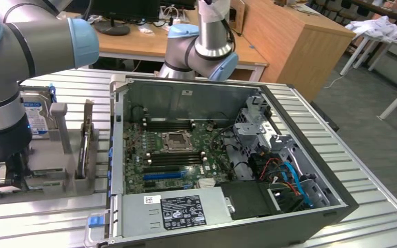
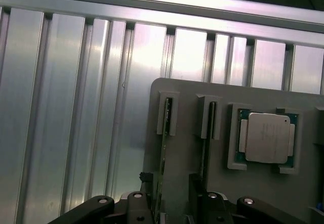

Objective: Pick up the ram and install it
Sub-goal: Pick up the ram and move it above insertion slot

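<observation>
In the exterior view the gripper point(image 1: 9, 178) hangs at the end of the large arm, low over the near end of a grey holder point(image 1: 47, 178) on the slatted metal table point(image 1: 364, 170). The ram point(image 1: 83, 149) stands on edge in that holder, just beyond the gripper on the side toward the open computer case point(image 1: 184, 93); from this angle I cannot tell whether it is touched. A blue-labelled hard drive point(image 1: 36, 121) stands upright behind the gripper at the far end of the holder. The case lies well apart from the gripper, its motherboard point(image 1: 178, 155) exposed, and a second arm point(image 1: 202, 46) rises behind it.

In the wrist view the gripper point(image 2: 169, 179) looks straight down on the holder point(image 2: 182, 97). Its dark fingers point(image 2: 194, 183) are spread apart, and the ram point(image 2: 163, 148) sits edge-up in its slot, running out from between them — a gap shows on either side, so nothing is clamped. A second thin stick point(image 2: 206, 138) stands in the neighbouring slot, just outside one finger. Further off on that same side, the square silver CPU chip point(image 2: 267, 138) lies flat in its own recess. Ribbed aluminium table point(image 2: 76, 107) spreads ahead of the gripper and to the side away from the chip.
</observation>
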Robot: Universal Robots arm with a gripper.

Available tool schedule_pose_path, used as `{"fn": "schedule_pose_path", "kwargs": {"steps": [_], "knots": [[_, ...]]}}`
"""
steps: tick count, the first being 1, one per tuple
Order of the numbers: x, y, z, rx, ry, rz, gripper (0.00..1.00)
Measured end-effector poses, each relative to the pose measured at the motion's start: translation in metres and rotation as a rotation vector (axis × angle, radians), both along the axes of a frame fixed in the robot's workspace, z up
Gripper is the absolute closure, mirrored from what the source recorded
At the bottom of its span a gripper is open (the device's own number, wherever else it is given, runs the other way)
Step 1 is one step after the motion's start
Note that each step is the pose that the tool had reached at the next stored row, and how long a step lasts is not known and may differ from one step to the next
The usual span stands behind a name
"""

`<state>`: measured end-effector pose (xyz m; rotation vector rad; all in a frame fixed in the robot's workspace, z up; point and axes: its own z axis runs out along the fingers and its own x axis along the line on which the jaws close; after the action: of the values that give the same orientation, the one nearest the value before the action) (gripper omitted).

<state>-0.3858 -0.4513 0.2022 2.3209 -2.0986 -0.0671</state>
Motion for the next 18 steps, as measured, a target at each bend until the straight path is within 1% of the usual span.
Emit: {"fn": "schedule_pose_path", "kwargs": {"steps": [6,10,15,18], "knots": [[0.0,-0.0002,-0.0001,0.0001,-0.0001,0.0,0.58],[0.0,-0.0046,0.0,0.0001,-0.0001,0.0,0.58],[0.0005,-0.0052,0.0,0.0,0.0,0.0,0.58],[0.005,-0.0062,0.0001,0.0,0.0001,0.0,0.58]]}}
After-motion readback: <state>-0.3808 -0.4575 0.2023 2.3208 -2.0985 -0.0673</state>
